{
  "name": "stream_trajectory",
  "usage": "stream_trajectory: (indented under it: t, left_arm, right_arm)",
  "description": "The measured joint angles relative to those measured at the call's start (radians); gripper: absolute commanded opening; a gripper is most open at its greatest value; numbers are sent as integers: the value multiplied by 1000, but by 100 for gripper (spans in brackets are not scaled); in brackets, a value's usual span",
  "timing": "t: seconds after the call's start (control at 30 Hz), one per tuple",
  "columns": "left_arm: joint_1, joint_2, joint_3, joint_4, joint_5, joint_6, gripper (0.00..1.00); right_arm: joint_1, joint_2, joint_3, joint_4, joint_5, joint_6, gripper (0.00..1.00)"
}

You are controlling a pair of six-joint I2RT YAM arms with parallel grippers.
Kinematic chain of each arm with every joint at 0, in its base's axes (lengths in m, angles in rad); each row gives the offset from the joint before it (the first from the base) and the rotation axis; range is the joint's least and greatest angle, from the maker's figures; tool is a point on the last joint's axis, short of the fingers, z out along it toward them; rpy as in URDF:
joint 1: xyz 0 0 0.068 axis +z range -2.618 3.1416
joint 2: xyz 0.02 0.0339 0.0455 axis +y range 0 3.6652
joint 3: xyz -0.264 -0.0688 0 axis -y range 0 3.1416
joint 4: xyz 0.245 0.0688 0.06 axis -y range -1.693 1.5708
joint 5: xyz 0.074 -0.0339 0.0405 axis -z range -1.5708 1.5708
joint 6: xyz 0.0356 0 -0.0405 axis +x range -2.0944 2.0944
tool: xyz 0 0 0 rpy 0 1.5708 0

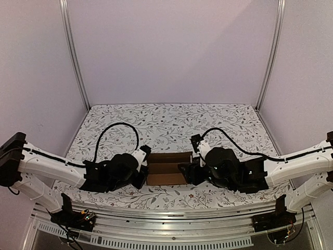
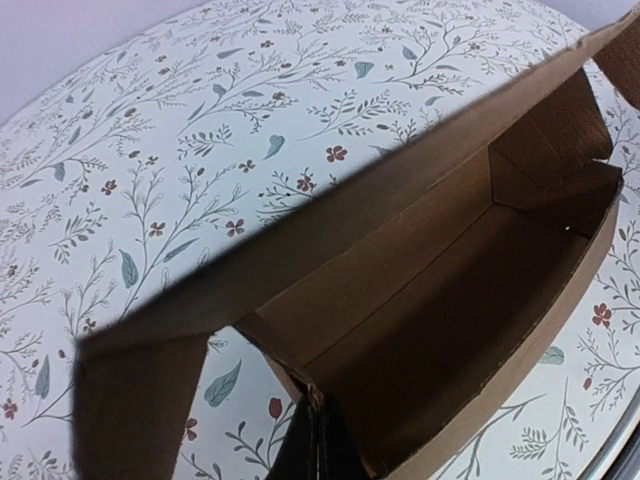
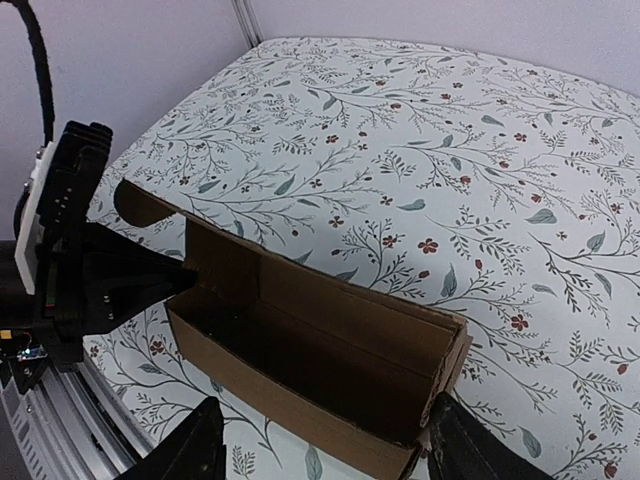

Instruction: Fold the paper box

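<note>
Box: the box (image 1: 167,169) lies on the table (image 1: 171,122) between the two pincers, its left end at the left pincer's tips, its right end in the right pincer's gap.
Shape so far: an open trough with its long walls up. One long panel stands taller, with a tab at each end; no lid is closed.
Left pincer: the left pincer (image 1: 144,167) is closed tight, and it seems to pinch the box's end wall, which runs down between its dark fingers (image 2: 312,452).
Right pincer: the right pincer (image 3: 325,408) is spread wide, one finger on each side of the box's end, gripping nothing. Whether a finger touches the cardboard, I cannot tell.
Step in hand: probably the walls are done and the closing is not yet begun.
Next move: likely the right pincer takes the tall panel ahead of it and folds it over the trough once the left has opened. It should go gently, as thin card buckles and the tabs must slip inside.
</note>
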Motion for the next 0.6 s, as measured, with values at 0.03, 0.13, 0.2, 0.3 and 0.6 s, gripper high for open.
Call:
stream_trajectory:
  t: [0.03, 0.13, 0.2, 0.3, 0.6]
  left_arm:
    - [-4, 10, 5, 1, -4, -1, 0]
    - [-15, 33, 11, 2, -17, -5, 0]
    - [-22, 44, 11, -3, -27, -8, 0]
    - [-33, 58, 11, -13, -39, -10, 0]
    - [-69, 97, 18, -34, -90, -13, 0]
  right_arm:
    - [2, -14, -2, -1, -7, -9, 71]
    - [3, -64, -6, -22, -18, -37, 73]
    - [3, -94, -6, -44, -16, -59, 74]
    - [3, -140, -6, -89, 2, -97, 75]
    - [-6, -156, 105, -178, 11, -196, 52]
